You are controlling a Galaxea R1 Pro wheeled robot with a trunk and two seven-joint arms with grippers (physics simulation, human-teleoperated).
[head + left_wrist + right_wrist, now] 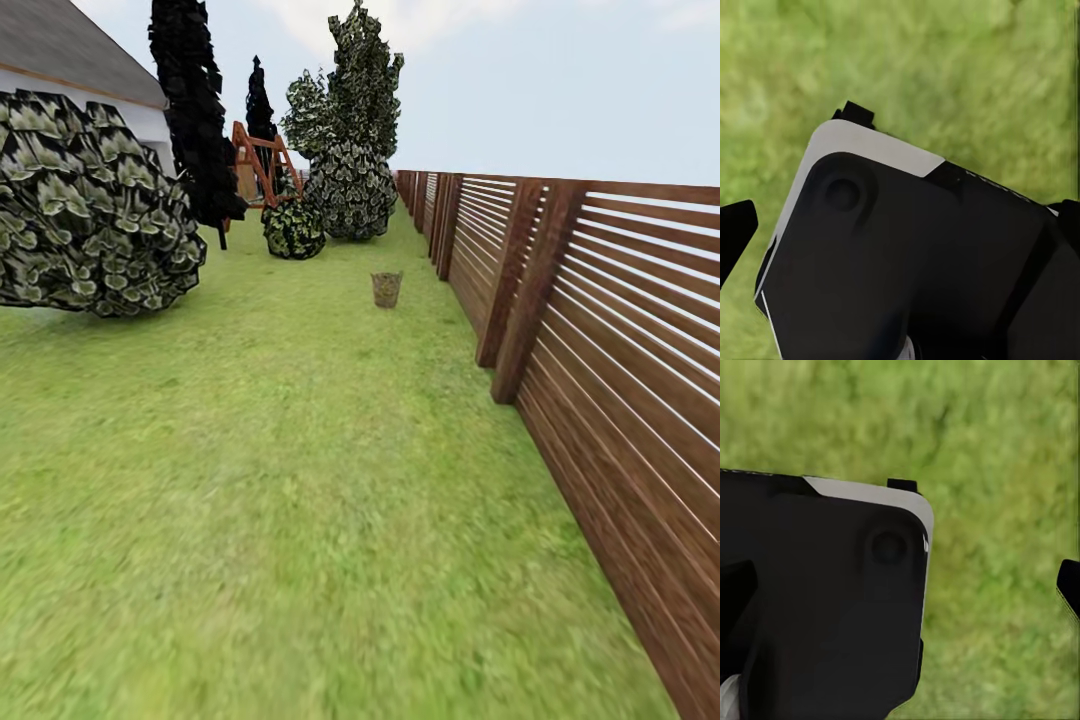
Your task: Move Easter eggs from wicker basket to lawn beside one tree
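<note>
One wicker basket [387,288] is seen in the head view, small and far off, standing upright on the lawn [300,520] just above the frame's centre and near the wooden slat fence [600,330] that runs along the right side. Its contents cannot be made out at that distance. A large round bush [90,205] is placed at the left edge, a smaller bush [294,228] and a tall leafy shrub [350,140] are set beyond the basket, and a dark tree [195,110] is shown at the upper left, before a white house [70,70]. An orange wooden frame [262,160] is glimpsed between the plants.

In the left wrist view, mottled grass [967,67] is seen across the top, and a black and white part of the robot's body [907,255] is spread over the lower frame. A black tip [736,229] is caught at the left edge; whether the left gripper is spread or pressed together cannot be told.

In the right wrist view, grass [997,450] is shown above and at right, a black, white-edged body part [825,592] at left, and a dark tip [1069,585] at the right edge. The right gripper's state cannot be told either.
</note>
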